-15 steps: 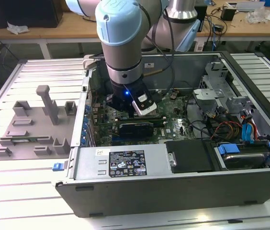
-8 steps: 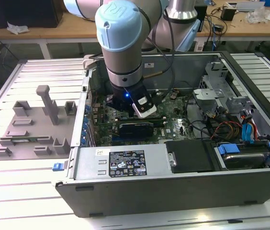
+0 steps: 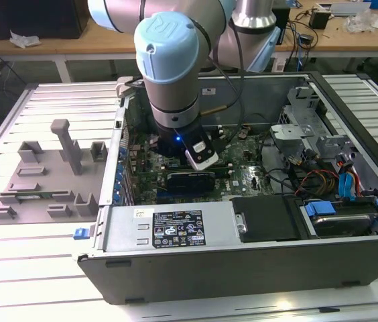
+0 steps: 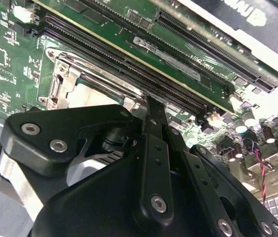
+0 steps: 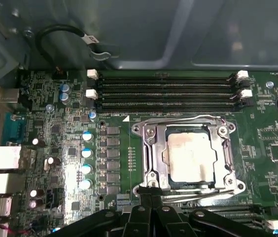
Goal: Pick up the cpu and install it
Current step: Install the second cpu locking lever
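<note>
Jaws together, holding nothing: gripper (image 5: 151, 200) hangs at six o'clock of the socket (image 5: 186, 154), where the cpu (image 5: 191, 157) lies seated, apparently already installed.

The chip (image 5: 191, 157) has a shiny silver top with pale smudges and a thin dark rim, inside a bright silver metal frame (image 5: 149, 153). The board (image 5: 45, 98) is dark green, dotted with small blue-topped and silver cylinders. The memory slots (image 5: 166, 91) are black with white end clips. The gripper (image 4: 154, 148) is matte black with silver screws. The arm (image 3: 169, 60) is grey with light blue caps
</note>
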`<action>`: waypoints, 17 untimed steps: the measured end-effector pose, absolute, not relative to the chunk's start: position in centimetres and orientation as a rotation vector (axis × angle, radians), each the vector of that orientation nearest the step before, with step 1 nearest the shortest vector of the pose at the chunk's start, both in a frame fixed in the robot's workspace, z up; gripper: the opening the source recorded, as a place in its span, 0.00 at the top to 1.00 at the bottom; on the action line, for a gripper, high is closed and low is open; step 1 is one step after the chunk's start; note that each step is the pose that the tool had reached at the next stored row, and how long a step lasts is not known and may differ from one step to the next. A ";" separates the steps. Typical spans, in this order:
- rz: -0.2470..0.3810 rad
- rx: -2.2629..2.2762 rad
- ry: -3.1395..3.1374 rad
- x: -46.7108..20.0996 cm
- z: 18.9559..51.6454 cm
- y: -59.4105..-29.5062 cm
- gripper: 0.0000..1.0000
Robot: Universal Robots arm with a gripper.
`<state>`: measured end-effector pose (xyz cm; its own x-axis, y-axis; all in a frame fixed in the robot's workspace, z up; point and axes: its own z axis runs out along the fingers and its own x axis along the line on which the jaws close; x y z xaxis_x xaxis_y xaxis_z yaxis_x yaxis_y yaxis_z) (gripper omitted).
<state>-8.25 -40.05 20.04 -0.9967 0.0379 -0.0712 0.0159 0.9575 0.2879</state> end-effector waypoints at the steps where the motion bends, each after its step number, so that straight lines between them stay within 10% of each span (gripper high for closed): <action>1: 0.455 0.042 3.031 -8.3 19.9 -40.0 0.89; 17: 0.471 0.043 3.029 -8.4 20.6 -40.0 0.89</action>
<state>-8.43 -40.05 20.64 -0.9967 0.0391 -0.0707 0.0157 0.9525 0.3042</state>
